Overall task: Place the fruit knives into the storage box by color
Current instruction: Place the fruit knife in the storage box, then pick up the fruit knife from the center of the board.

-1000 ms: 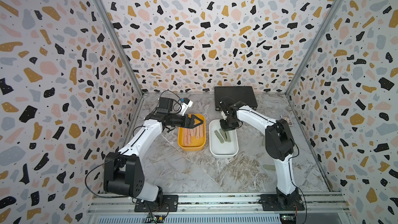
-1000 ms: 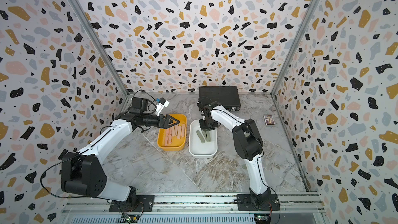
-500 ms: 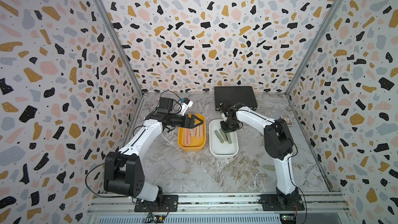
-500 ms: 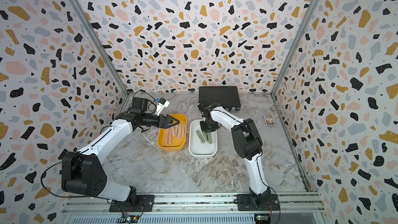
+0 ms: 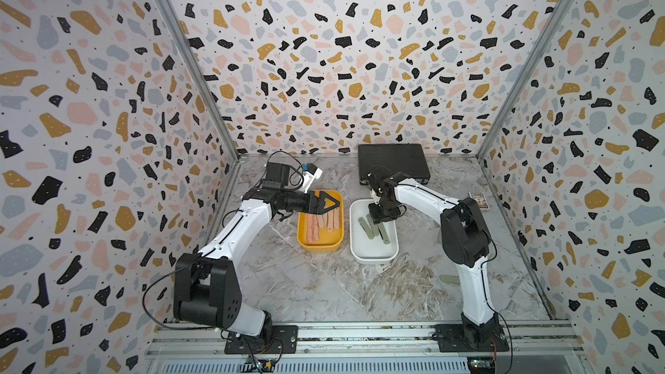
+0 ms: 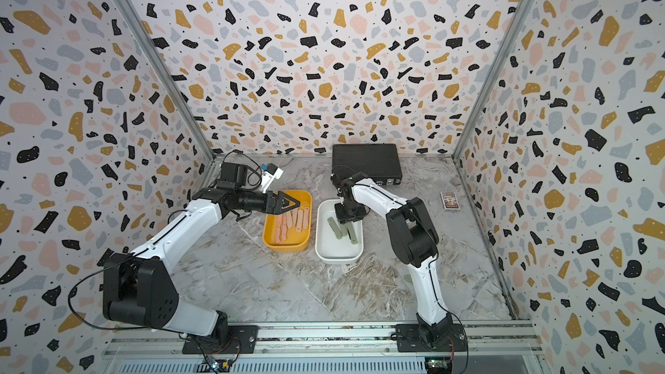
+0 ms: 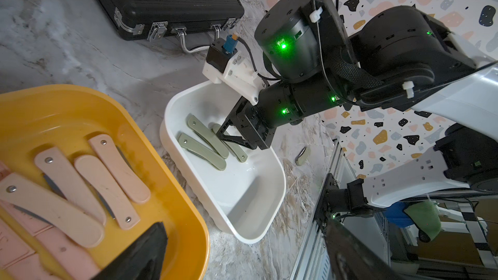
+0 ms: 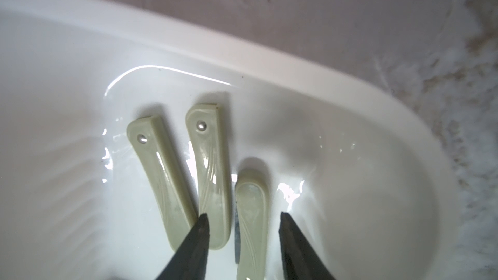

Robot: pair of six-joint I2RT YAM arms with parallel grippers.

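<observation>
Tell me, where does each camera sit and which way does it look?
Top views: high in front, looking down on the table, yellow tub, white tub; left arm and right arm show whole.
Left wrist: on the left arm, looking across pink knives toward the right gripper; own fingers show.
Right wrist: on the right arm, looking down into the white tub; own fingertips show.
Shared: all views show three green knives in the white tub.

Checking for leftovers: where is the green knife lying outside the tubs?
In a top view, the green knife lies on the table beside the right arm, nearer the camera than the white tub.
</observation>
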